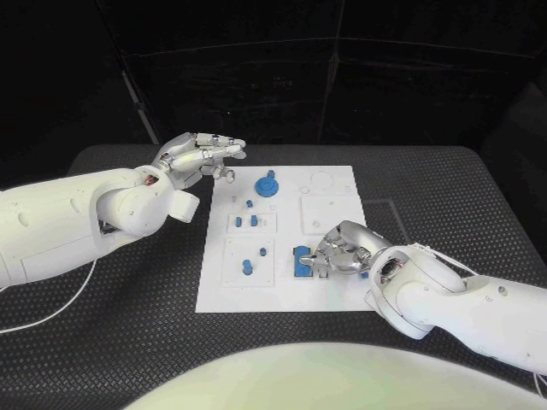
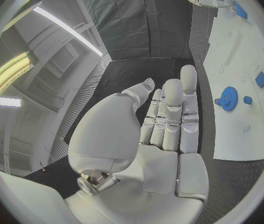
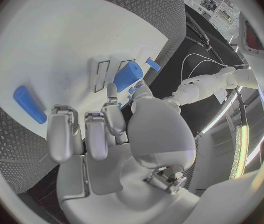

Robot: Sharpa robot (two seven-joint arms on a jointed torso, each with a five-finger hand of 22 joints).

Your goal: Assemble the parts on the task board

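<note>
The white task board [image 1: 286, 295] lies mid-table. My right hand [image 1: 344, 254] hovers low over its near right part, thumb and a finger open just short of a blue cylinder [image 3: 127, 76] that stands by white slots. A long blue part [image 3: 29, 103] lies flat on the board [image 3: 57, 40] beside that hand. My left hand [image 1: 201, 157] floats above the board's far left corner, palm bare, holding nothing [image 2: 169, 119]. A blue gear [image 1: 267, 185] [image 2: 229, 98] stands just right of it.
Small blue parts stand in the left column of the board [image 1: 247, 222] [image 1: 247, 267]. White recessed plates [image 1: 324, 212] take up the right column. Thin cables [image 1: 393, 213] run on the black table to the left of the board.
</note>
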